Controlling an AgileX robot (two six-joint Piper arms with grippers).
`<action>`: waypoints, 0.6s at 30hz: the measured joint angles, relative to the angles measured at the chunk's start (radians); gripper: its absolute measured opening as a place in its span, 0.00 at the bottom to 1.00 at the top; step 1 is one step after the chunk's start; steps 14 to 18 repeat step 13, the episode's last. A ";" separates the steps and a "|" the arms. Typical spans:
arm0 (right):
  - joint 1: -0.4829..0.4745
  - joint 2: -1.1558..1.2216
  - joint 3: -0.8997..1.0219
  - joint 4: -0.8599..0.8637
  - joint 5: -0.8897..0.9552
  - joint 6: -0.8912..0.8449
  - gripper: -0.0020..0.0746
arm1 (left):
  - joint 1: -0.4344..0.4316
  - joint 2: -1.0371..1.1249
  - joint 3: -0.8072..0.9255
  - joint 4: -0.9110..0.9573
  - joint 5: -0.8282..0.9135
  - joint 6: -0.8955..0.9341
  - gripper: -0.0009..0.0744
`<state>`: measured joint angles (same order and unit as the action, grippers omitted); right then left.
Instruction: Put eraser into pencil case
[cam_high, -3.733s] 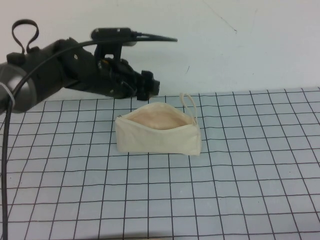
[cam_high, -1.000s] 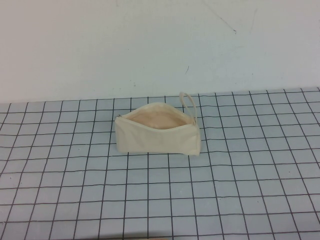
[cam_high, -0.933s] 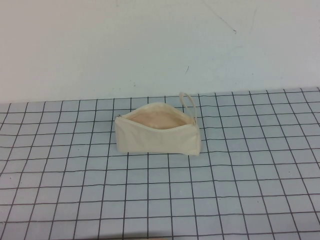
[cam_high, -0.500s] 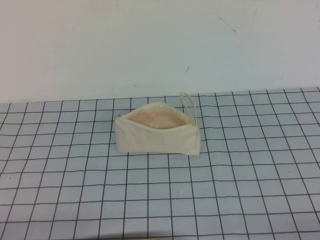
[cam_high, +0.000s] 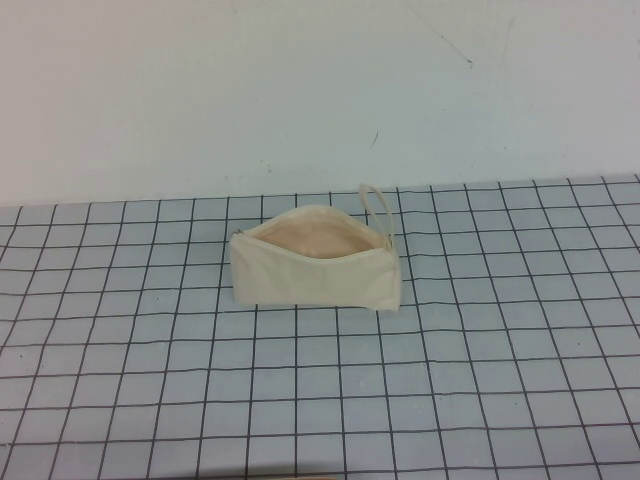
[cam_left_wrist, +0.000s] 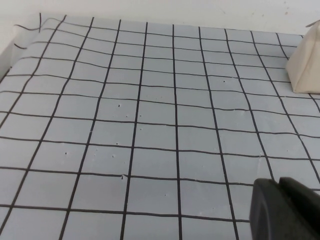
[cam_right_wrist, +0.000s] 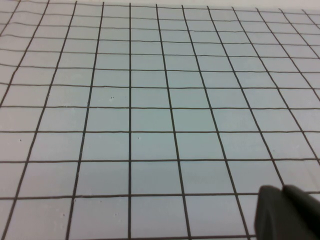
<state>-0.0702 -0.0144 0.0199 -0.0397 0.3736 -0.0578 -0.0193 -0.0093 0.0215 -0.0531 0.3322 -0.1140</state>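
The cream pencil case (cam_high: 315, 270) stands on the grid mat in the middle of the high view. Its zip mouth is open upward and shows the peach lining, with the loop strap (cam_high: 378, 210) at its right end. One end of it shows in the left wrist view (cam_left_wrist: 306, 62). The eraser is not visible in any view. Neither arm shows in the high view. My left gripper (cam_left_wrist: 279, 184) is shut and empty, low over the mat, well away from the case. My right gripper (cam_right_wrist: 283, 191) is shut and empty over bare mat.
The grey mat with black grid lines (cam_high: 450, 380) covers the table. A white wall (cam_high: 300, 90) stands behind it. The mat's far left edge and corner show in the left wrist view (cam_left_wrist: 20, 42).
The left arm, which hung beside the case's left end 3.7 s ago, has left the high view. Nothing has moved in the last second.
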 joint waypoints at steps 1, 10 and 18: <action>0.000 0.000 0.000 0.000 0.000 0.000 0.02 | 0.000 0.000 0.000 -0.002 0.002 0.000 0.01; 0.000 0.000 0.000 0.000 0.000 0.000 0.02 | 0.000 0.000 0.000 -0.005 0.006 -0.004 0.01; 0.000 0.000 0.000 0.000 0.000 0.000 0.02 | -0.009 0.000 -0.002 -0.005 0.006 -0.004 0.01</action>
